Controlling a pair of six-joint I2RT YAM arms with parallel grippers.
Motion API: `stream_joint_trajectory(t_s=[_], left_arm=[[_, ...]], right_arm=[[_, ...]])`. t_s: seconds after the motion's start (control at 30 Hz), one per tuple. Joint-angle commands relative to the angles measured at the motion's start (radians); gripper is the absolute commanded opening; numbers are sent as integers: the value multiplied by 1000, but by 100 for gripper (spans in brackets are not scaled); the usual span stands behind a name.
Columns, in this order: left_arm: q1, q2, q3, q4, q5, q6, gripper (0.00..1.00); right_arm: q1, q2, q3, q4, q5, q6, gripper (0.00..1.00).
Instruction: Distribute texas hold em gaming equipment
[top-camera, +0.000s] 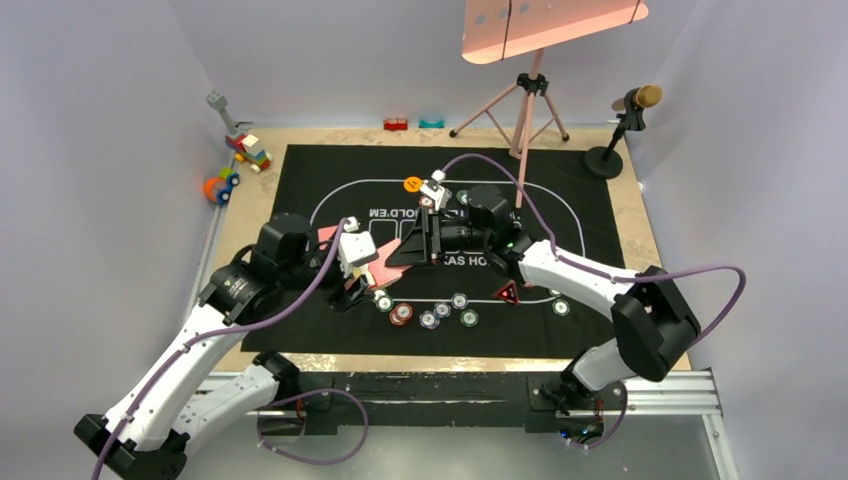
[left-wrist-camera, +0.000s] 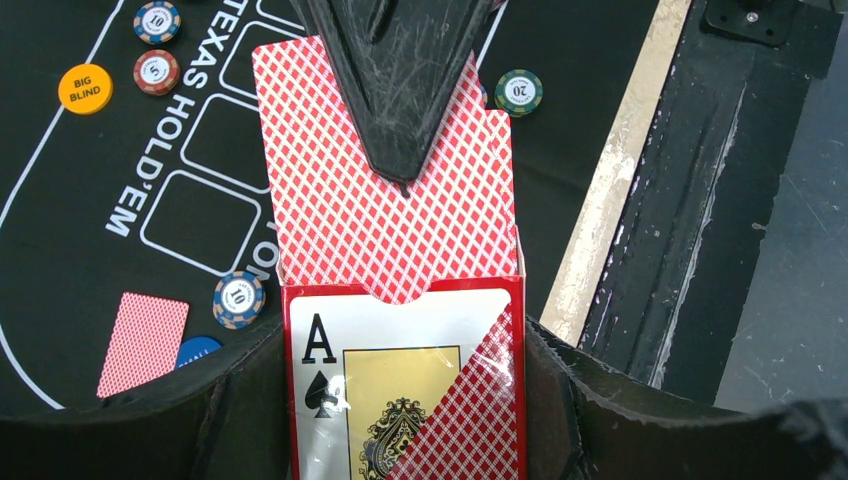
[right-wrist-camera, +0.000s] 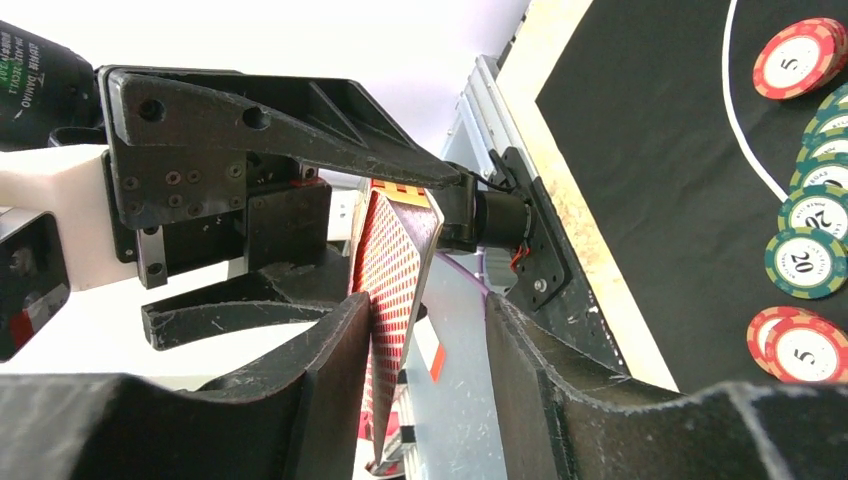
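From where I stand, the left gripper (left-wrist-camera: 405, 370) is clamped on both sides of a red-bordered cardboard card box (left-wrist-camera: 400, 430) with an ace of spades printed on its face. It holds the box in the air over the near left part of the black printed mat (top-camera: 590, 210). A red diamond-backed playing card (left-wrist-camera: 340, 220) sticks halfway out of the box's mouth. The right gripper (right-wrist-camera: 430, 310) straddles that card: one finger lies against it and the other stands off with a gap, so there is no pinch yet. The card looks light, thin, glossy and bendy. I'd pinch its flat faces near the free end and draw straight out, or it may bow or drag neighbours along.
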Motion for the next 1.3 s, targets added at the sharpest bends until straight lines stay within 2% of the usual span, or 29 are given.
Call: stream_joint_trajectory(t_s=[0.0, 0.2, 0.63, 0.77, 0.9, 1.1, 1.27], left_arm=[[3, -20, 31, 65, 21, 2, 23], [3, -25, 23, 65, 25, -3, 22], [3, -34, 19, 62, 25, -1, 22], [4, -37, 18, 58, 25, 2, 22], [3, -40, 17, 52, 22, 3, 22], [3, -40, 17, 46, 23, 5, 22], [3, -43, 23, 44, 26, 7, 22]], right_arm=[[-24, -54, -5, -28, -23, -32, 48], [-64, -92, -8, -72, -23, -60, 45], [-109, -141, 18, -121, -41, -75, 12], [-139, -146, 34, -125, -53, -67, 6], [-198, -144, 72, -146, -66, -71, 5], [-291, -38, 164, -156, -70, -93, 5], [-323, 198, 328, -269, 46, -183, 4]])
